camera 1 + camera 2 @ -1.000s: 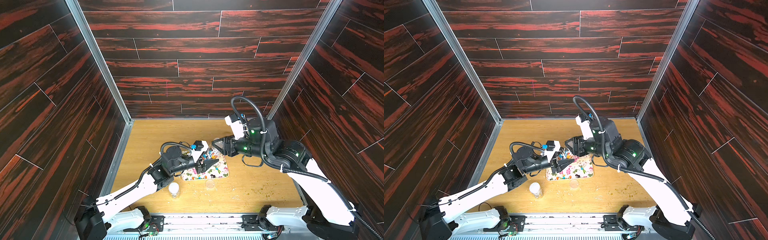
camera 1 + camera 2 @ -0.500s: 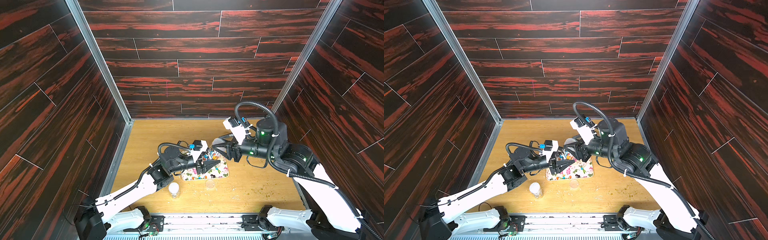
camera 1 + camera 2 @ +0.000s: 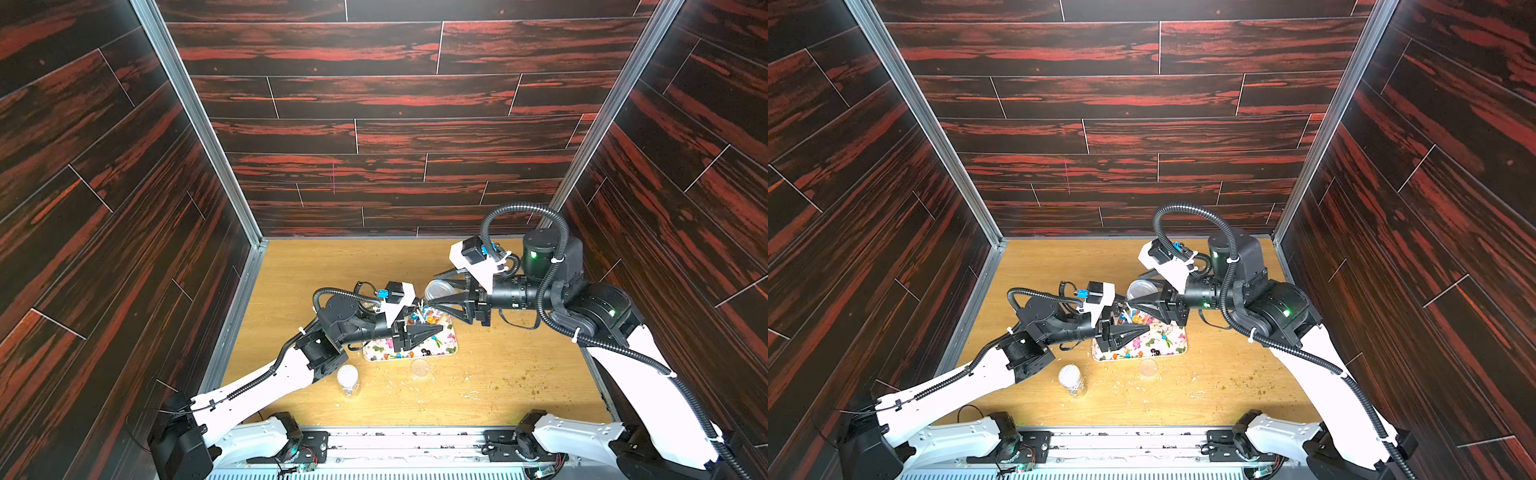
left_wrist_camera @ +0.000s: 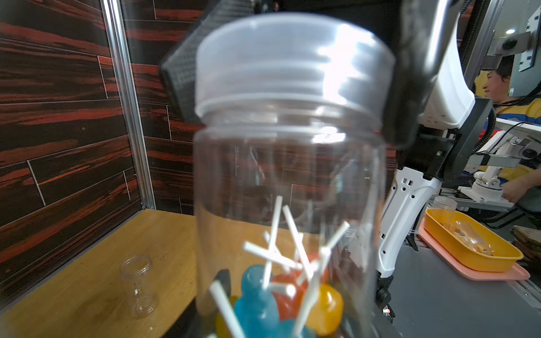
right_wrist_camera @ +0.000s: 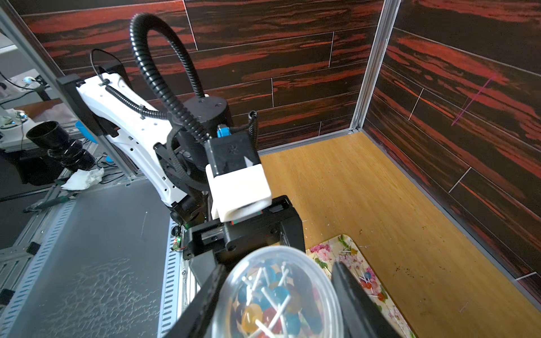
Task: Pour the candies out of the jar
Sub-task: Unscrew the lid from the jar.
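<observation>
Many candies (image 4: pixel 263 304) in jar (image 4: pixel 288 175) under lid (image 4: pixel 292 58)

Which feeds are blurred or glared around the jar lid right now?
Left wrist view: translucent round lid close-up and blurred, white glare on its side; right wrist view: lid soft, small colourful candies readable through it; both top views: sharp, lid tiny.

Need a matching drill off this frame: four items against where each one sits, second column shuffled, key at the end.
Items
1. candy jar
2. lid of that jar
3. second jar
4. floral tray

Places
A. flat on the table, a few candies on it
B. between the jaws of the right gripper
C. free on the table, beside the left arm
D. held upright by the left gripper

Pairs: 1-D, 2-B, 3-C, 4-A
</observation>
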`<action>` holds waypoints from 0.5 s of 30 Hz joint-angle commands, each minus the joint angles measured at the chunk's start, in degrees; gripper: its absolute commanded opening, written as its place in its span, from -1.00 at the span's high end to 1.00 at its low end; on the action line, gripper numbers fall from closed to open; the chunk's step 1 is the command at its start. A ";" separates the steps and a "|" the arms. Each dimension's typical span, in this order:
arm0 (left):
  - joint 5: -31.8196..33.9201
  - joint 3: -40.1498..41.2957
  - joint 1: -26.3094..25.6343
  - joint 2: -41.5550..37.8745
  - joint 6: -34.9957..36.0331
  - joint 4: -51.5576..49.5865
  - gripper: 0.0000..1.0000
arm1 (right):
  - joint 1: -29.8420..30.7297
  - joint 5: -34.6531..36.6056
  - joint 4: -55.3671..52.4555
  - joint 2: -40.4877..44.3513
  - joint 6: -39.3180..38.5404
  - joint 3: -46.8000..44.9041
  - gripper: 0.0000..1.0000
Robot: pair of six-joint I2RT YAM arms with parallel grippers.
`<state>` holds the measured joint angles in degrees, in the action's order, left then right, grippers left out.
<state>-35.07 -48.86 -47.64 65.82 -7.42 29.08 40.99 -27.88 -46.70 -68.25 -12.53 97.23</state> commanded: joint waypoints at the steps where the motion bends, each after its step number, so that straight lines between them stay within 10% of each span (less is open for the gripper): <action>1: 0.96 -1.02 0.51 -0.87 -5.32 0.89 -0.12 | 0.12 -4.06 -1.19 0.13 -5.97 1.56 0.10; 15: 1.85 -0.89 0.43 -0.37 -4.88 0.85 -0.12 | 0.20 -1.06 -2.17 -0.48 -3.94 2.06 -0.68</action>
<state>-34.39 -48.86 -47.57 65.89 -10.61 28.88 40.86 -28.03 -47.70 -68.47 -15.16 97.62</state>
